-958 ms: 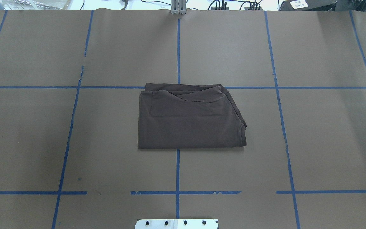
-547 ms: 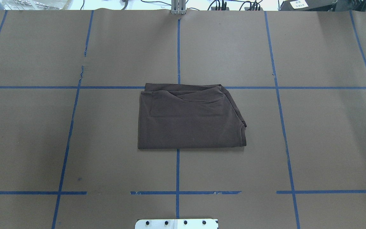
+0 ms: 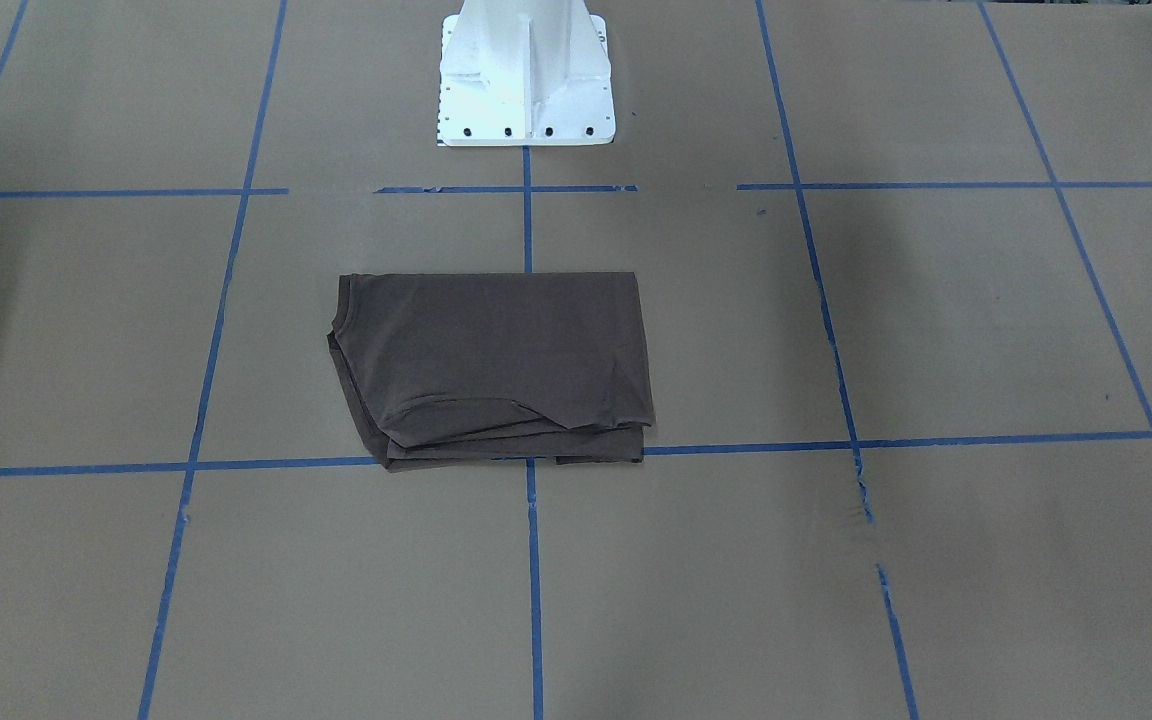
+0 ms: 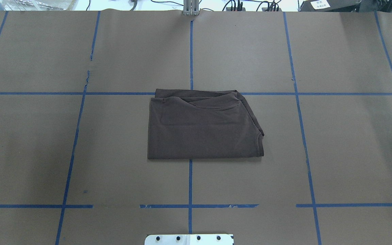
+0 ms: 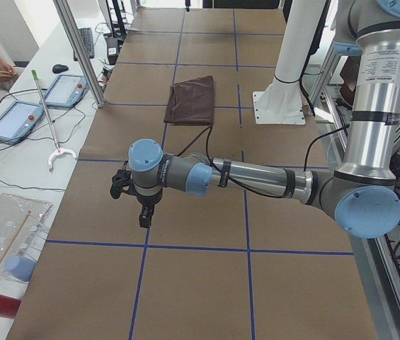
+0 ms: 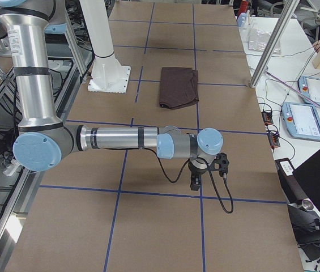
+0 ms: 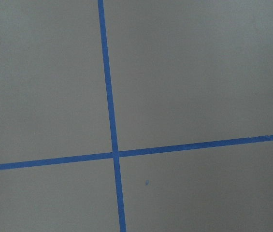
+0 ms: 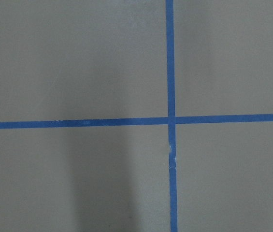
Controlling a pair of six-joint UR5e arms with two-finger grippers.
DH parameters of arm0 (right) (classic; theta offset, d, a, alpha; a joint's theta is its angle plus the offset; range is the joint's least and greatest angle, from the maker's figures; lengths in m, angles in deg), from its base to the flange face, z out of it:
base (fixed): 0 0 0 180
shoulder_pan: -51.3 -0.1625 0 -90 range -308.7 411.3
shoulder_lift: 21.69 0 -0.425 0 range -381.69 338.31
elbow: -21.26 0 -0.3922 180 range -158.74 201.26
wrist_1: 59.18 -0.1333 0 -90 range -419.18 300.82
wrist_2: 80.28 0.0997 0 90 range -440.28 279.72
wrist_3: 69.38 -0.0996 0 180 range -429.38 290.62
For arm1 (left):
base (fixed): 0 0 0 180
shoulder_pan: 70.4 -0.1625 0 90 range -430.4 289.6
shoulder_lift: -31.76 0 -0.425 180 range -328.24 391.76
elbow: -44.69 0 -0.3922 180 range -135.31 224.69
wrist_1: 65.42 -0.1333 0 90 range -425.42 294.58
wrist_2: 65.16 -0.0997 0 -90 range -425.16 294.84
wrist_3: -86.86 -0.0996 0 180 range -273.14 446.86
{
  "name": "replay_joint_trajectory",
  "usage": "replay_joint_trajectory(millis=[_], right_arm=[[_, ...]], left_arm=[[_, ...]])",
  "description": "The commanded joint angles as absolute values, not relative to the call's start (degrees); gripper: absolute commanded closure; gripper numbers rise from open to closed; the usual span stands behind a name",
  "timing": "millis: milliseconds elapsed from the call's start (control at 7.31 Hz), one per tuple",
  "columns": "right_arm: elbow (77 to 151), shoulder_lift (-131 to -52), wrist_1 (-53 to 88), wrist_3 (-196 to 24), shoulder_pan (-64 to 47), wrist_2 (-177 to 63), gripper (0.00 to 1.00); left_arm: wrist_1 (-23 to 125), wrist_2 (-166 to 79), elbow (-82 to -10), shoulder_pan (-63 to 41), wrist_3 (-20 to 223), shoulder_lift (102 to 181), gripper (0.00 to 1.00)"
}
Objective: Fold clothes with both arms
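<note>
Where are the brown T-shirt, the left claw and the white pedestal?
brown T-shirt (image 4: 202, 131): overhead view, middle of top layer.
left claw (image 5: 143, 220): left side view, between its fingertips.
white pedestal (image 3: 496, 118): front-facing view, foot plate.

No text reads clearly in any view. A white label (image 4: 320, 4) past the table's far edge in the overhead view carries dark print too small to make out. Faint pale lettering (image 5: 166, 168) on the wrist of the left arm (image 5: 256, 177), just above the jaws of the left gripper (image 5: 144, 214), is too blurred to read.
</note>
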State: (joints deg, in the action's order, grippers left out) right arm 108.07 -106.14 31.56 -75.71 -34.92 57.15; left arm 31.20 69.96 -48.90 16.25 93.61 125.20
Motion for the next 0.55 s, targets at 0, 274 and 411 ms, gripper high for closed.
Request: replay_joint_trajectory(millis=[0, 274, 411], right_arm=[[108.01, -106.16, 31.35, -76.06, -34.92, 56.92, 0.00], [107.84, -106.95, 31.17, -76.23, -34.92, 56.39, 0.00], [107.84, -107.82, 31.26, -76.23, -34.92, 56.39, 0.00]], left_arm=[[31.00, 69.76, -48.39, 16.18, 93.28, 125.45, 0.00], [30.56, 69.75, -50.31, 16.26, 93.10, 124.75, 0.00], [30.90, 69.75, -50.75, 16.26, 93.02, 122.66, 0.00]])
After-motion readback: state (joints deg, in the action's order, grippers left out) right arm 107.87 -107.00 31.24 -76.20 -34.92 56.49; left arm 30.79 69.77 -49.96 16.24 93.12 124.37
